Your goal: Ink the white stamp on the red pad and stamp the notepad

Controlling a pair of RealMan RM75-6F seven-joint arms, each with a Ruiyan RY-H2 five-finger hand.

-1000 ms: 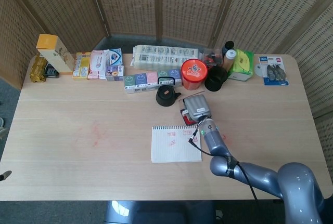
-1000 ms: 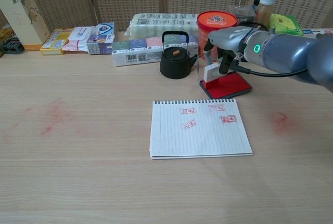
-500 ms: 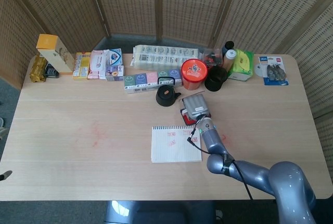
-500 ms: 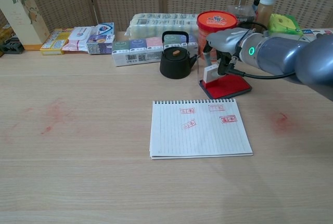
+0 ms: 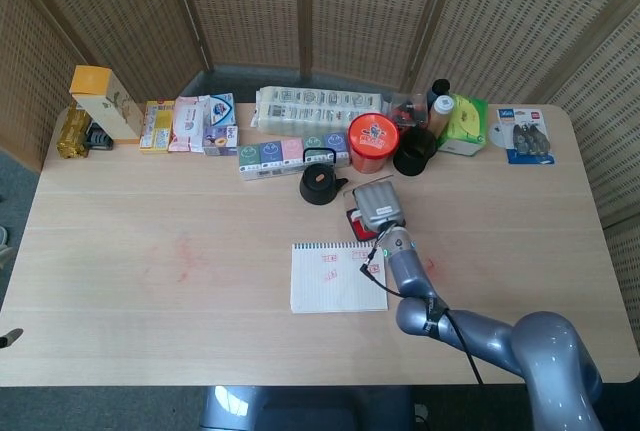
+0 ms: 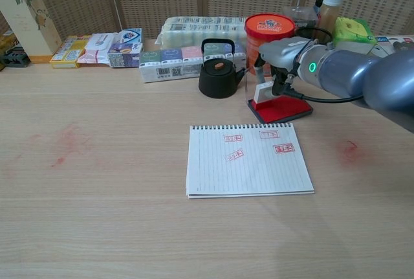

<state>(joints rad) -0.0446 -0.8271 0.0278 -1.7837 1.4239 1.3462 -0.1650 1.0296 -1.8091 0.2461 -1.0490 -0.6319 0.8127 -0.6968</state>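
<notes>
Stamp (image 6: pixel 264 91), the white one, sits on the far-left part of the red pad (image 6: pixel 284 108), just behind the notepad (image 6: pixel 249 160). The right hand (image 6: pixel 279 52) is right over it with fingers (image 6: pixel 278 82) down around it. It looks like a hold, but I cannot tell how tight. Only the tip of the left hand is seen. The notepad has 4 red marks on it. I think this is the inking step, so lifting the stamp and pressing it on the paper is left.

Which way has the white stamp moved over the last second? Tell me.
Yes. In the chest view, the white stamp, held by the right hand, has dropped slightly down onto the red pad, whose position is unchanged.
</notes>
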